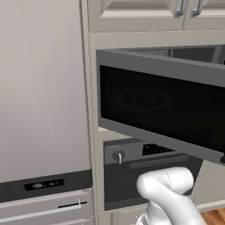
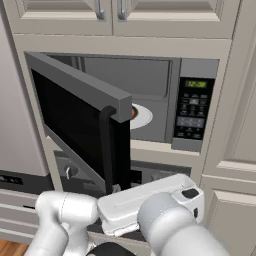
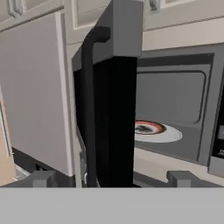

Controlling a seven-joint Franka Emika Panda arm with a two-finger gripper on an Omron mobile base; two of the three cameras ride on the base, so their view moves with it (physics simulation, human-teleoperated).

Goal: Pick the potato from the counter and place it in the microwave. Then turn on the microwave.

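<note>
Microwave (image 2: 165, 100) door (image 2: 75, 120) stands half-open w/ the tool (image 3: 111, 178) spread wide and empty just below its black handle (image 3: 89, 109). Potato can't be made out; plate (image 3: 155, 131) inside carries something reddish. Left, by the look of it: shut door, start at keypad (image 2: 192, 112). Oven (image 1: 140, 176) below, cabinets (image 2: 120, 15) above; door blocks reach.

The open microwave door (image 2: 80, 125) hides the left part of the plate (image 2: 142, 116) inside; whether a potato sits there cannot be told.
</note>
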